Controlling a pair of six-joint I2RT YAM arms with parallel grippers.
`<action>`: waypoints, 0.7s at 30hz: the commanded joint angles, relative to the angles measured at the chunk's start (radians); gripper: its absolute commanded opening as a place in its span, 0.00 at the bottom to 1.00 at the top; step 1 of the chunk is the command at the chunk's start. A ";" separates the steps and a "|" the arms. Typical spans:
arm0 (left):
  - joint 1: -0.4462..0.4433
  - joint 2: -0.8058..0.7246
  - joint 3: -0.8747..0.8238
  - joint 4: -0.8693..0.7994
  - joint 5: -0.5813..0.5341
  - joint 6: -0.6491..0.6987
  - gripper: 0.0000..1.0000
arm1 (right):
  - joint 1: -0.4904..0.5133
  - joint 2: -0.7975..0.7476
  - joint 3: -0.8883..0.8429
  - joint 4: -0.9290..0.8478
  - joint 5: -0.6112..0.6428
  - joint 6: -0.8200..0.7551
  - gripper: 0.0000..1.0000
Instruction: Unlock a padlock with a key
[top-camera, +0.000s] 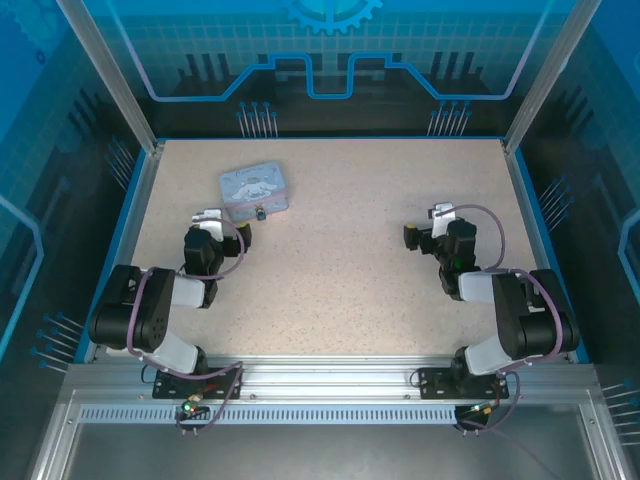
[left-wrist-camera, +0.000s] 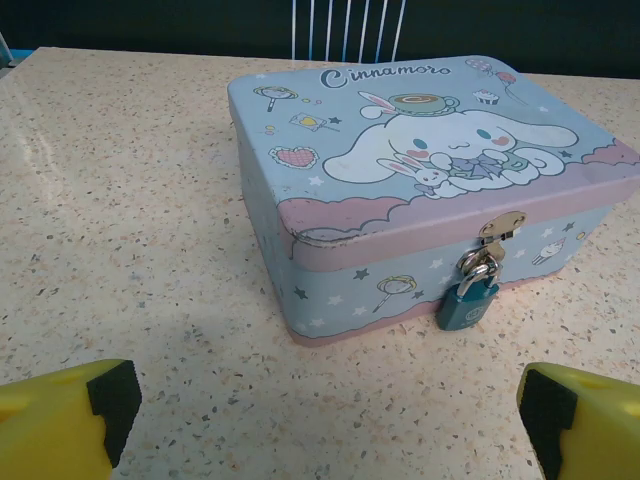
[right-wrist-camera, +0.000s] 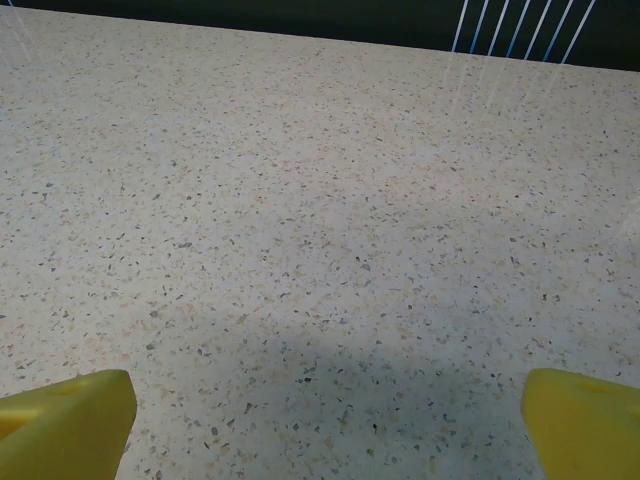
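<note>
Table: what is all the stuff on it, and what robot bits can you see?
Table: 1, speckled beige, ringed by blue panels.
Tin: 1, pale blue with a pink rim and a cartoon bunny print, lid shut, on the far left of the table.
Hasp: 1, brassy, on the tin's front wall.
Padlock: 1, teal body with a silvery shackle, hanging from the hasp.
Left arm: 1, black and white, at the near edge, pointing at the tin.
Right arm: 1, black and white, at the near edge on the right.
Left tool: 1, yellow fingers with black pads, open, facing the padlock.
Right tool: 1, yellow fingers, open, over bare table.
</note>
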 joint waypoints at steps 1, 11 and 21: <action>0.007 0.004 0.029 -0.018 0.005 -0.002 0.99 | -0.012 0.008 0.019 -0.003 -0.015 -0.012 1.00; 0.007 0.004 0.055 -0.067 0.025 0.005 0.99 | -0.015 0.008 0.019 -0.003 -0.019 -0.010 1.00; 0.009 0.003 0.058 -0.076 0.031 0.003 0.99 | -0.030 0.005 0.014 0.002 -0.049 -0.003 1.00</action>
